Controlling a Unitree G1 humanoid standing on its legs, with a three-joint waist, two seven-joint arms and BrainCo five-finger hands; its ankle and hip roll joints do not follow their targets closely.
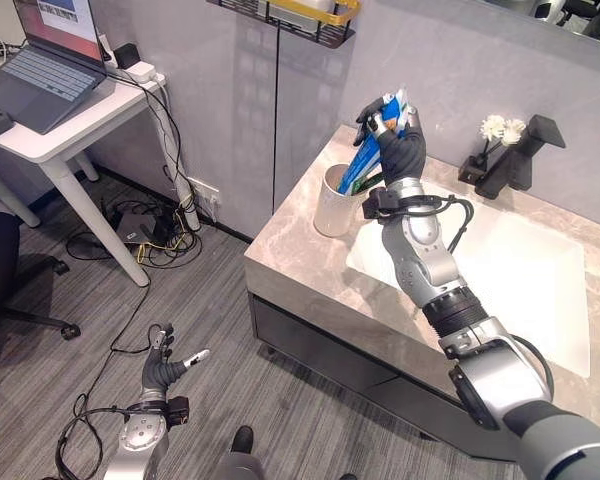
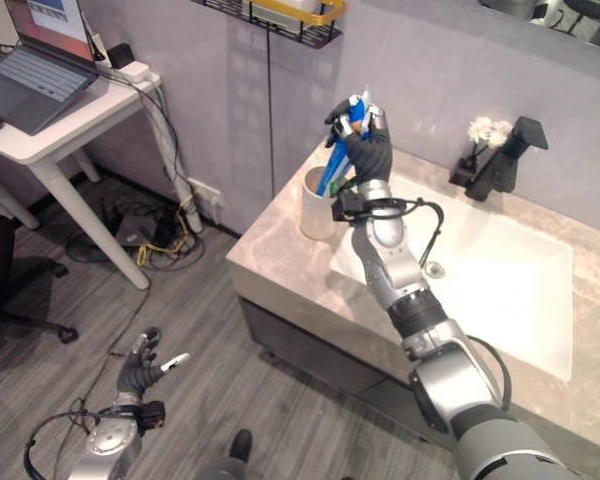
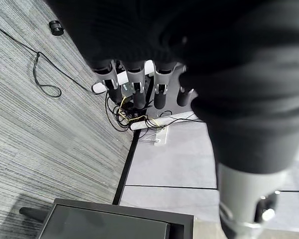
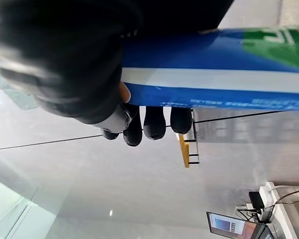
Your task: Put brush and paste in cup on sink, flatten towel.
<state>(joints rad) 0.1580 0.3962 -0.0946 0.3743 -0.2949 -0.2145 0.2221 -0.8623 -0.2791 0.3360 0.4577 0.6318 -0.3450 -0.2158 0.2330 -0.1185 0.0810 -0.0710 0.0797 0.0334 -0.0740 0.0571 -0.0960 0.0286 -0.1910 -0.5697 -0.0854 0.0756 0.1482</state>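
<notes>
Silver-grey arms, dark ribbed covers, dark-tipped silver fingers (image 3: 133, 88).

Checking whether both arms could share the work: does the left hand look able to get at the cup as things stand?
Probably not. The left hand hangs low over the floor, open, well below and to the side of the counter, whose edge stands between it and the cup. The right hand is already above the cup with the paste.

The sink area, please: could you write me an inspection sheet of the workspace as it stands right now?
Surface: marble countertop with white basin.
Job's things: white cup at the counter's corner; blue toothpaste box tilted, lower end in the cup; brush and towel: nothing seen.
Clutter: black tap, white flowers.
Hands: right hand shut on the box; left hand open, low above the floor.
Cables: tangle under the white desk.
Surroundings: laptop, wall rack.
</notes>
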